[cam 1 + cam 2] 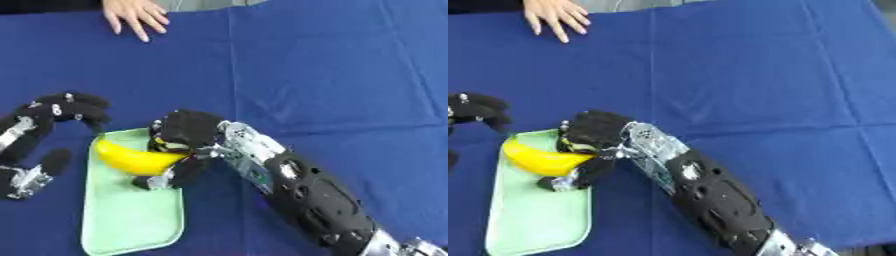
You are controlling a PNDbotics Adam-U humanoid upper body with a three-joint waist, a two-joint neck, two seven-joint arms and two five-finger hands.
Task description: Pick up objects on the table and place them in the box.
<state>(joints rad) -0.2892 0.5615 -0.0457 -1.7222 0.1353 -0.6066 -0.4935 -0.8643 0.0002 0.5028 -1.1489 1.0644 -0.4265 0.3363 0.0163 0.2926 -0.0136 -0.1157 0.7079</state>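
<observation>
A yellow banana (pixel 133 159) hangs over the upper part of a pale green tray (pixel 131 215), which lies on the blue cloth at the lower left. My right hand (pixel 184 135) reaches in from the lower right and is shut on the banana's right end, fingers curled above it and thumb below. My left hand (pixel 61 112) sits just left of the tray's top corner with its fingers curled and nothing in them; its thumb shows lower down. No box shows in either view.
A person's bare hand (pixel 133 17) rests flat on the cloth at the far edge, upper left. The blue cloth (pixel 332 75) covers the whole table, with creases across the right half.
</observation>
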